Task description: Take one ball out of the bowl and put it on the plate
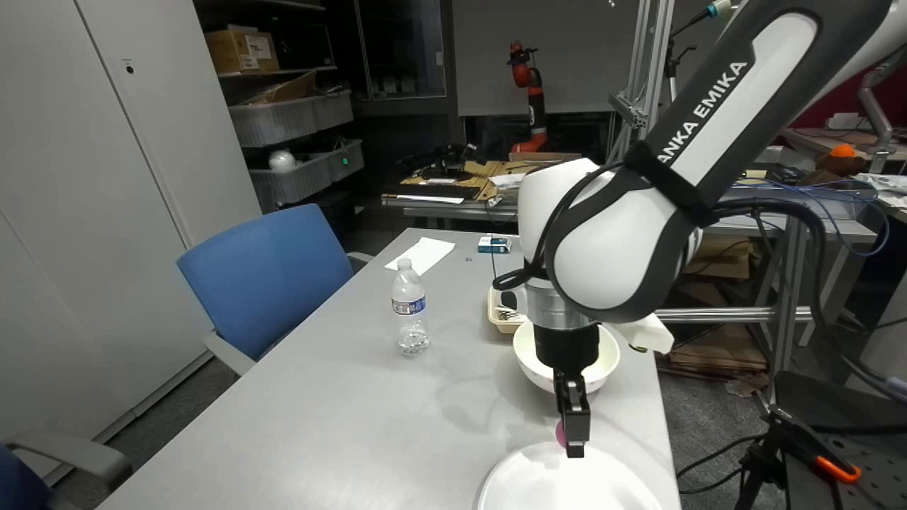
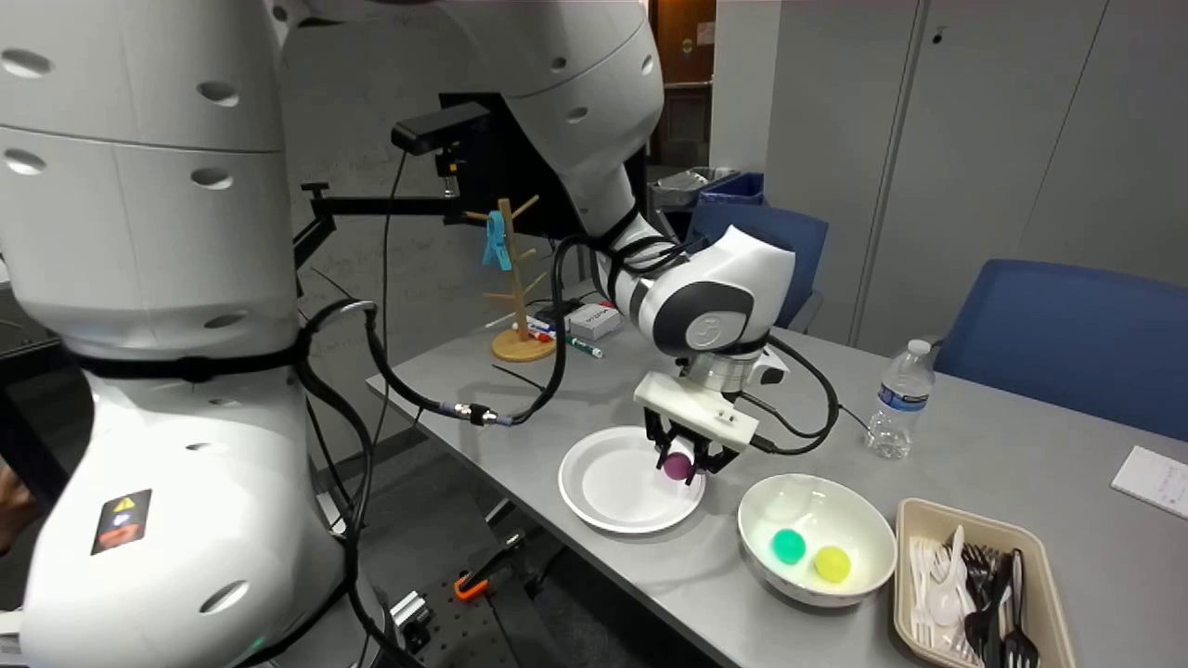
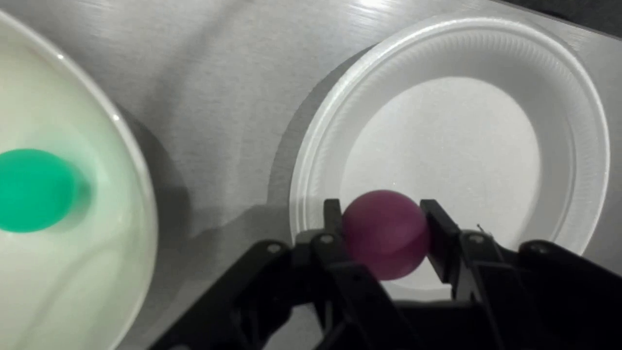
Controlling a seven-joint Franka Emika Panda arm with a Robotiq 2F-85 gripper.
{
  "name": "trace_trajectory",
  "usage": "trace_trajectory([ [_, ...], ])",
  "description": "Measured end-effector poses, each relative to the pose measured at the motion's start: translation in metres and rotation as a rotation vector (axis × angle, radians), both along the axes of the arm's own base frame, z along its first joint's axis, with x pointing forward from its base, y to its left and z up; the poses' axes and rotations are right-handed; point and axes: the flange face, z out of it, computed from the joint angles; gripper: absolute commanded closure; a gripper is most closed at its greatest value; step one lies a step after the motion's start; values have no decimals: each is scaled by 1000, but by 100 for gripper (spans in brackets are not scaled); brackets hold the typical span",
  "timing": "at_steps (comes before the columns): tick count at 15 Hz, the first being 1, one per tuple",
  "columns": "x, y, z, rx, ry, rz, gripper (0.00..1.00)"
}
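The pinkish-magenta ball [image 3: 384, 235] is held between the two fingers of my gripper [image 3: 381, 228]. The ball also shows in both exterior views [image 1: 560, 433] [image 2: 677, 466]. My gripper is shut on it, above the near side of the white plate [image 3: 452, 126], which lies flat on the table. The ball appears over the plate's bowl-side edge, apart from its surface. The plate shows in both exterior views [image 1: 567, 482] [image 2: 622, 482]. The white bowl [image 2: 812, 501] stands beside the plate and holds a green ball [image 2: 789, 546] and a yellow ball [image 2: 832, 564].
A beige tray [image 2: 1044, 584] with plastic cutlery stands beside the bowl, on the side away from the plate. A water bottle [image 2: 900, 399] stands upright behind them. A wooden stand [image 2: 522, 345] and several markers lie farther off. The table edge runs close to the plate.
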Motion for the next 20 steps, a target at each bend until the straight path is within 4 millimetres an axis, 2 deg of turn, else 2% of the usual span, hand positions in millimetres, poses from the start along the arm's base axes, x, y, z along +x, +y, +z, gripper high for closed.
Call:
trace_trajectory([
  [6,-9,12,-30,10,-45,29,82],
  [7,-10,14,-33,10,-53,32,32],
  [9,-12,17,-39,11,-61,36,24],
  [12,-14,20,-42,16,-63,39,0],
  [17,-12,18,-41,19,-64,31,0],
  [20,-10,14,-30,19,-54,21,0],
])
